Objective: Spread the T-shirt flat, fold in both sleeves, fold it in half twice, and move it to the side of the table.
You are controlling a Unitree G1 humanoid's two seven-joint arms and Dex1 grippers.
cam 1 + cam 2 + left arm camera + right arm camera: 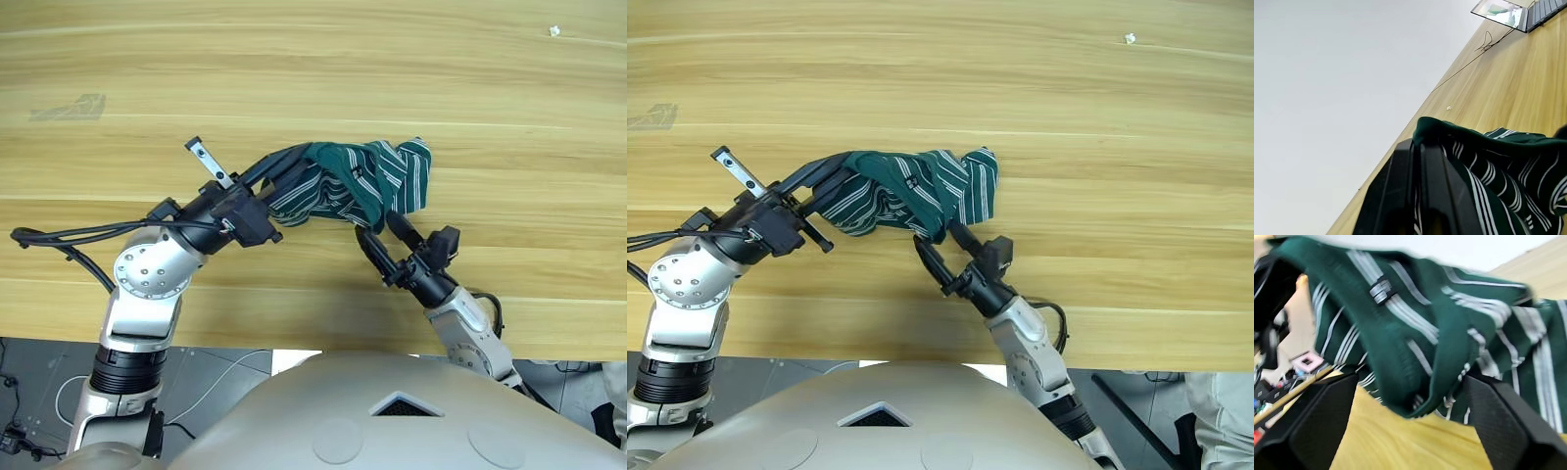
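Note:
The T-shirt (355, 181), dark green with white stripes, is bunched up and partly lifted off the wooden table (313, 69). My left gripper (281, 164) is shut on its left end, and the cloth (1498, 166) drapes away from the closed fingers (1418, 191). My right gripper (384, 233) stands open just under the shirt's lower hanging edge. In the right wrist view a fold of the shirt (1415, 347) hangs down between the two spread fingers (1317, 426).
A small white scrap (554, 31) lies at the far right of the table, and a faint grey mark (69, 108) at the far left. A laptop (1513, 12) and a thin cable (1484, 41) sit on the far part of the table. The table's front edge (294, 343) runs close below both grippers.

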